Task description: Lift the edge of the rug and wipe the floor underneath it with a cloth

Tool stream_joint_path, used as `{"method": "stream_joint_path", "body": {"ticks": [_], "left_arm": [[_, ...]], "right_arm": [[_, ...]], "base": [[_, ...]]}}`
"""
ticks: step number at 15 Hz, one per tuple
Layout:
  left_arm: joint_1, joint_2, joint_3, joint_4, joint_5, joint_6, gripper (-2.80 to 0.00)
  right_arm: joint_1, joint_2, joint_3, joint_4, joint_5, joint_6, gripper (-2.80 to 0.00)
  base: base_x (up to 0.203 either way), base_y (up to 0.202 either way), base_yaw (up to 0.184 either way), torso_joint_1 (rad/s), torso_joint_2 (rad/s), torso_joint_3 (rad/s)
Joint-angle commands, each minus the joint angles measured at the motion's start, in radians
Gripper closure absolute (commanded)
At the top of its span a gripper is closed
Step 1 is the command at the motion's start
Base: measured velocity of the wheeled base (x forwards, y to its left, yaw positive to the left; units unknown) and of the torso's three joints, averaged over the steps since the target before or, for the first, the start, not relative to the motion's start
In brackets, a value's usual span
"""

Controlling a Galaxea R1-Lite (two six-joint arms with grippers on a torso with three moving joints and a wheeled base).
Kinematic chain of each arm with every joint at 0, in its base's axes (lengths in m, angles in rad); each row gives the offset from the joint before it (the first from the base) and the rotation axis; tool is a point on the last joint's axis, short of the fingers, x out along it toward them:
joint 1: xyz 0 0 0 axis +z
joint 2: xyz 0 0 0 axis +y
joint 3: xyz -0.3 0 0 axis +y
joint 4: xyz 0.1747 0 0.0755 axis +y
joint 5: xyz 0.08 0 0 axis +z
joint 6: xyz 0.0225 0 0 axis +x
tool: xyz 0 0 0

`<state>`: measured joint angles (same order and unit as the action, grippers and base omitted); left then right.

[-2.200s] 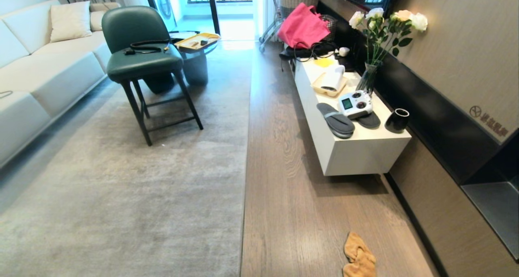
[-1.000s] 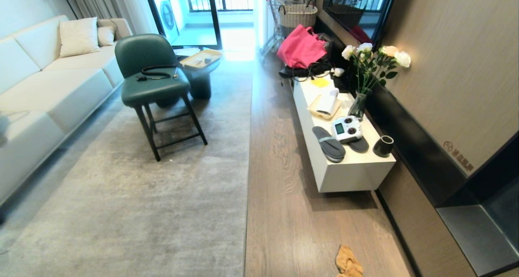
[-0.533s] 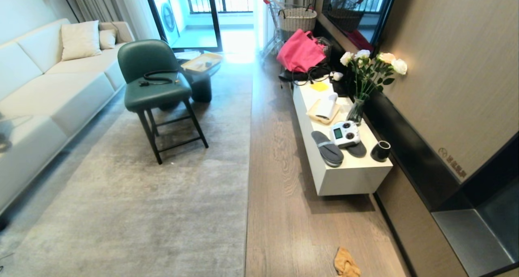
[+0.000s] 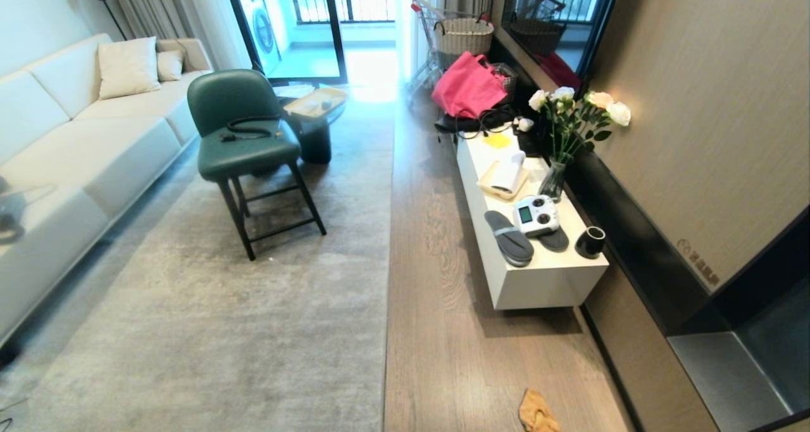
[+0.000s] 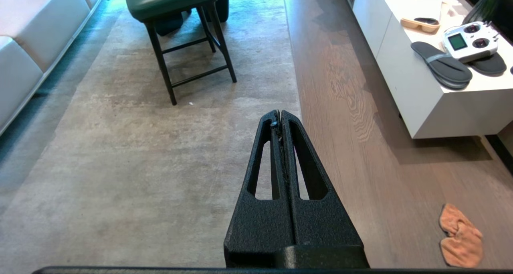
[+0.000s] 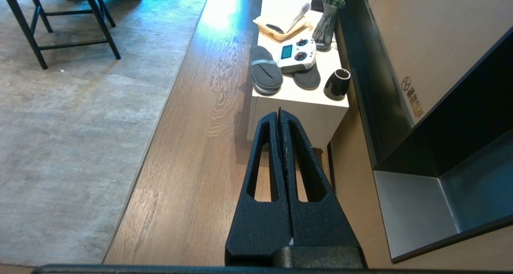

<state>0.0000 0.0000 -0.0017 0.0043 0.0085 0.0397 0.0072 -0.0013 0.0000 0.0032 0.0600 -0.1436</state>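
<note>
- I see the cloth [image 4: 538,411], a crumpled orange rag, lying on the floor [image 4: 443,331] at the near end of the bare wood strip, apart from everything else.
- The rug edge [image 4: 387,280] lies flat, running straight away from me, with the grey rug to its left and the planks to its right.
- My left gripper [image 5: 280,119] hangs over the rug near that edge, fingers pressed together, empty.
- My right gripper [image 6: 279,115] hangs over the planks before the white counter [image 4: 544,280], also closed on nothing.
- The counter carries grey slippers [image 4: 510,237], a remote controller [image 4: 535,216] and a black cup [image 4: 590,242].
</note>
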Motion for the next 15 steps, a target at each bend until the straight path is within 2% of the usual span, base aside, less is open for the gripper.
{"method": "stream_joint_path", "body": {"ticks": [1,7,15], "left_arm": [[0.0,0.0,0.0,0.0,0.001,0.0,0.0],[0.0,0.0,0.0,0.0,0.001,0.0,0.0],[0.0,0.0,0.0,0.0,0.001,0.0,0.0]], "right_arm": [[0.0,0.001,0.0,0.0,0.001,-0.002,0.0],[0.0,0.001,0.0,0.001,0.001,-0.004,0.0],[0.0,0.001,0.0,0.001,0.001,0.001,0.0]], "base": [[0.0,0.0,0.0,0.158,-0.33,-0.189],[0.0,0.0,0.0,0.14,-0.31,-0.167],[0.0,0.0,0.0,0.09,-0.18,-0.101]]}}
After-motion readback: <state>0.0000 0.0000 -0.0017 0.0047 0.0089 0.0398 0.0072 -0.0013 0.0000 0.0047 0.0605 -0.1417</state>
